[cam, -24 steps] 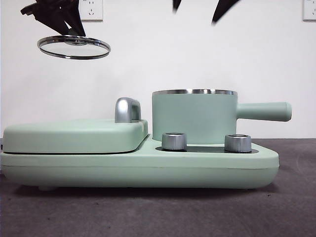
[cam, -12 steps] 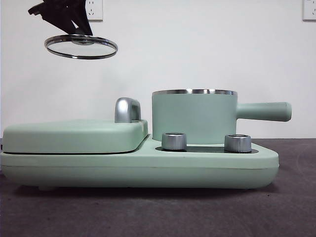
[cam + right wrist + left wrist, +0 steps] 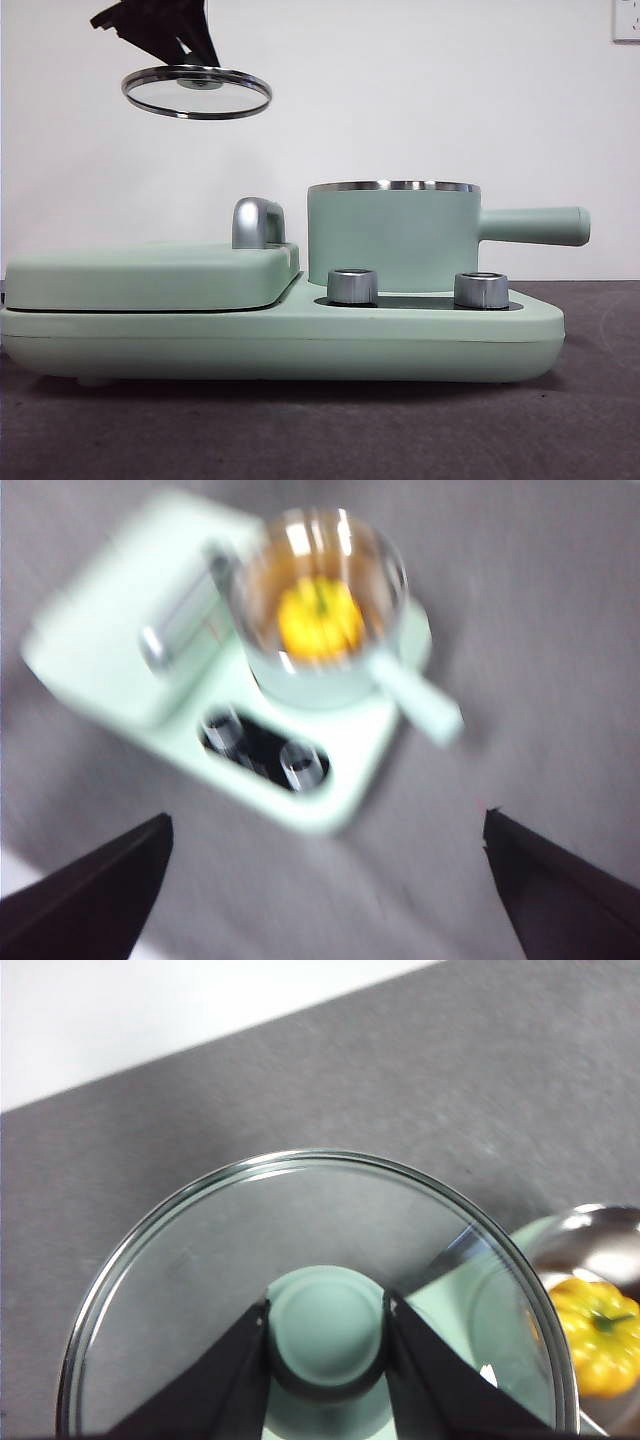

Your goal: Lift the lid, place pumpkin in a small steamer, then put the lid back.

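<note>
Carried nearer the mint-green cylindrical steamer pot, the steel-rimmed round glass lid hangs clamped by its knob in the left pincer. The yellow-orange ribbed pumpkin is already inside; the lid needs centring and lowering. The right pincer waits high, spread wide.

Mint-green cooker base spans the frame's lower half on dark grey surface, flat griddle cover at left with steel handle, two steel knobs right of center, white wall behind.

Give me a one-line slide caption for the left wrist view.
Left gripper holds the glass lid by its knob above the table; pumpkin sits inside the small steamer.
</note>
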Available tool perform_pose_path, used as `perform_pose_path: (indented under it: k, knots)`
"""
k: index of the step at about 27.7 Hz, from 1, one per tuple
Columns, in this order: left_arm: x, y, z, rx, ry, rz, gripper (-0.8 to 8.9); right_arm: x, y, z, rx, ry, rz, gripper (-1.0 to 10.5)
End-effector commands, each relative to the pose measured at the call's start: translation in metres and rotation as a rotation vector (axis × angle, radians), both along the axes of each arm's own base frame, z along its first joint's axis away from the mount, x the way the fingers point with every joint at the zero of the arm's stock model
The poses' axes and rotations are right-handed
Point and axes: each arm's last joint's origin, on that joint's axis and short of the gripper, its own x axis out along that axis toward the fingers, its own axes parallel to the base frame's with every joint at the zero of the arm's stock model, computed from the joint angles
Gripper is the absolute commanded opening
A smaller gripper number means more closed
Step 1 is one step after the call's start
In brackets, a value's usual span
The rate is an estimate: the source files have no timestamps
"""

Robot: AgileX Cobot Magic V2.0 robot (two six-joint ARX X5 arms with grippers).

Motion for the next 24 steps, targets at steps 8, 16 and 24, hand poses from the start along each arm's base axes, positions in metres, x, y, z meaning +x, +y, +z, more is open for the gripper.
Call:
perform_pose_path:
  k: [8, 16, 24]
  knots:
    - [-0.011, -0.035, 0.007, -0.010, -0.012, -0.104, 0.15, -0.042, -0.022, -0.031, 0.186, -0.114, 0.067, 4.9]
    - [-0.032, -0.076, 0.006, -0.001, -0.004, -0.229, 0.15, -0.045, -0.022, -0.049, 0.180, -0.071, 0.091, 4.9]
    - [-0.051, -0.123, -0.002, 0.015, -0.031, -0.433, 0.15, -0.044, -0.022, -0.048, 0.190, -0.071, 0.097, 4.9]
